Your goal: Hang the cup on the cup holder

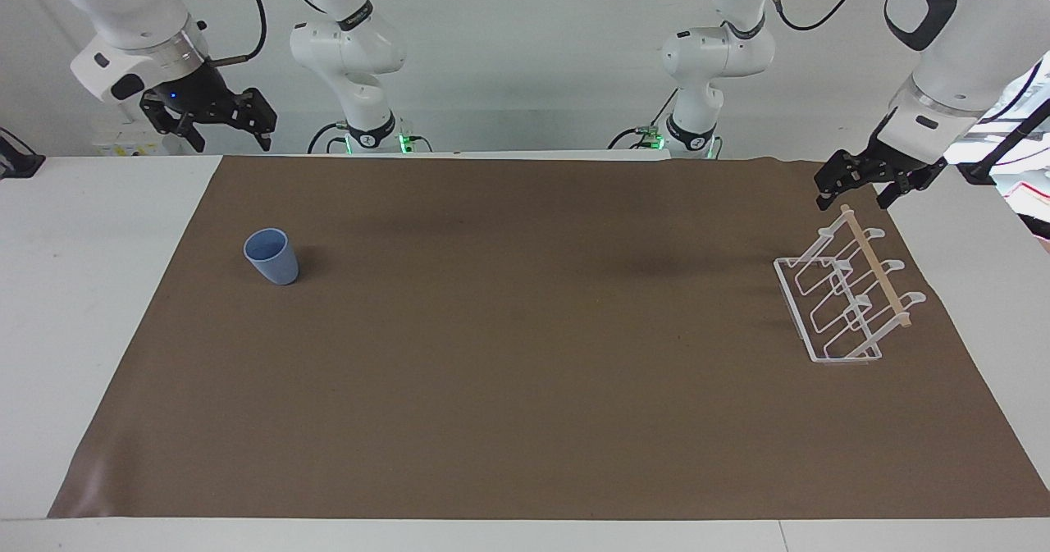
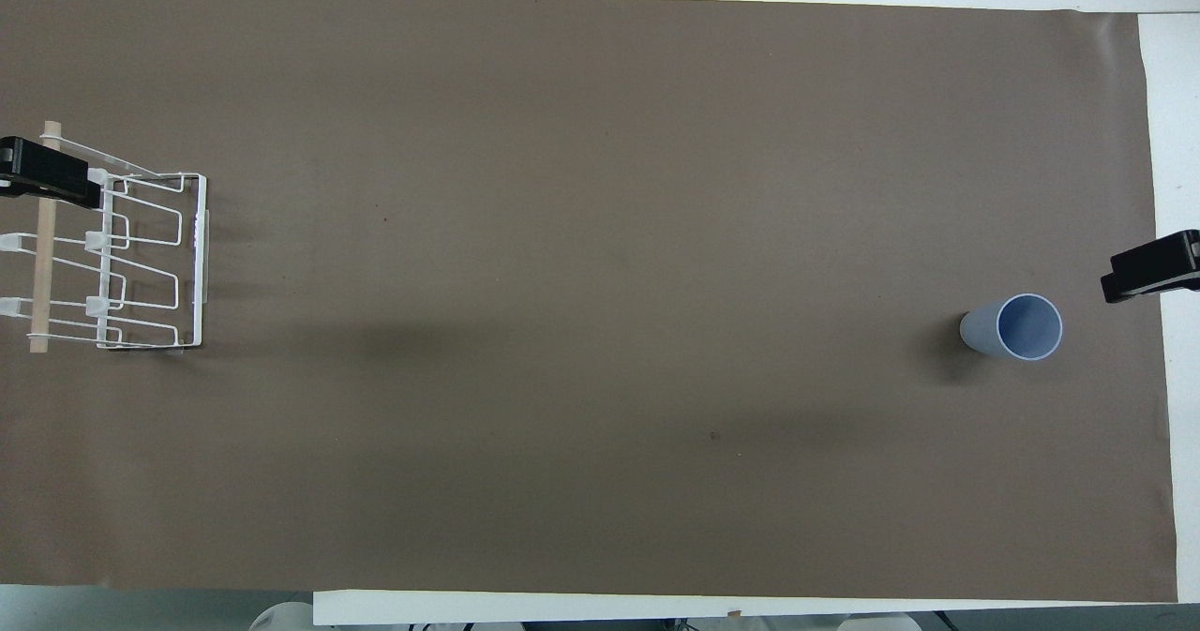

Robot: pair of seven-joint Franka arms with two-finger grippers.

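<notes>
The light-blue cup point(image 1: 271, 257) stands upright, mouth up, on the brown mat toward the right arm's end of the table; it also shows in the overhead view point(image 2: 1017, 328). The white wire cup holder point(image 1: 845, 306) with its wooden rod point(image 1: 876, 266) stands toward the left arm's end; it shows in the overhead view too point(image 2: 141, 265). My right gripper point(image 1: 232, 143) is open and empty, raised over the mat's end, apart from the cup. My left gripper point(image 1: 853, 202) is open and empty, high above the cup holder.
The brown mat point(image 1: 525, 355) covers most of the white table point(image 1: 82, 289). Bare white strips lie at both ends. The two arm bases point(image 1: 369, 134) stand at the table's edge by the robots.
</notes>
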